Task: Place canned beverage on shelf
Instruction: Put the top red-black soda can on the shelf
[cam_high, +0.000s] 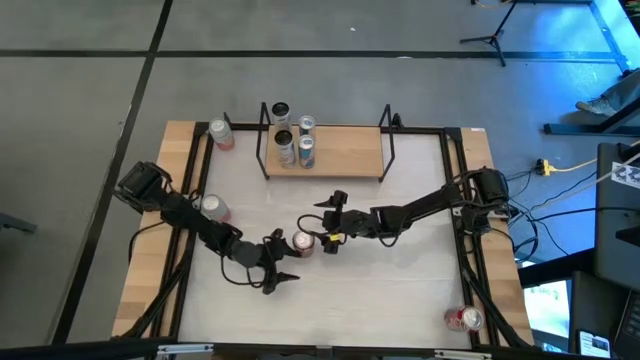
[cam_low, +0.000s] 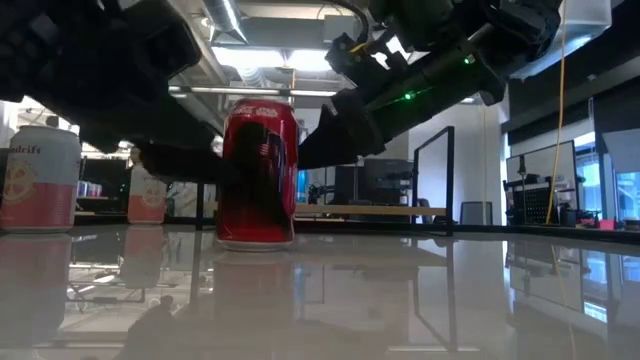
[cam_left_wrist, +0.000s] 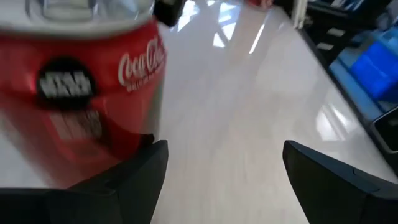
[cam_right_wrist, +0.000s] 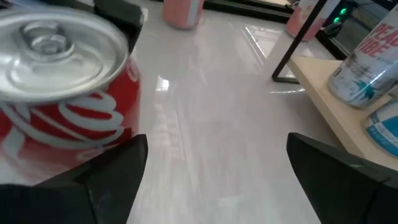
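A red cola can (cam_high: 303, 243) stands upright on the white table, between the two grippers. My left gripper (cam_high: 283, 258) is open on the can's left and near side; the can (cam_left_wrist: 87, 81) stands outside its far finger, not between the fingers. My right gripper (cam_high: 330, 222) is open on the can's right and far side; the can (cam_right_wrist: 62, 93) stands outside its near finger. The shelf (cam_high: 350, 150), a light-wood board on a black wire frame, stands at the table's far middle. My left gripper has the outer side of one finger (cam_left_wrist: 140, 171) close against the can's lower wall (cam_left_wrist: 134, 124); whether they touch, I cannot tell. My right gripper has one finger (cam_low: 335, 140) reaching level to the can's right side (cam_low: 292, 150); whether they touch, I cannot tell.
Several cans (cam_high: 295, 150) stand at the shelf's left end; its right half is bare board. A pink can (cam_high: 222, 133) stands at the far left, another (cam_high: 212, 207) by the left arm. A red can (cam_high: 463, 318) stands at the near right corner.
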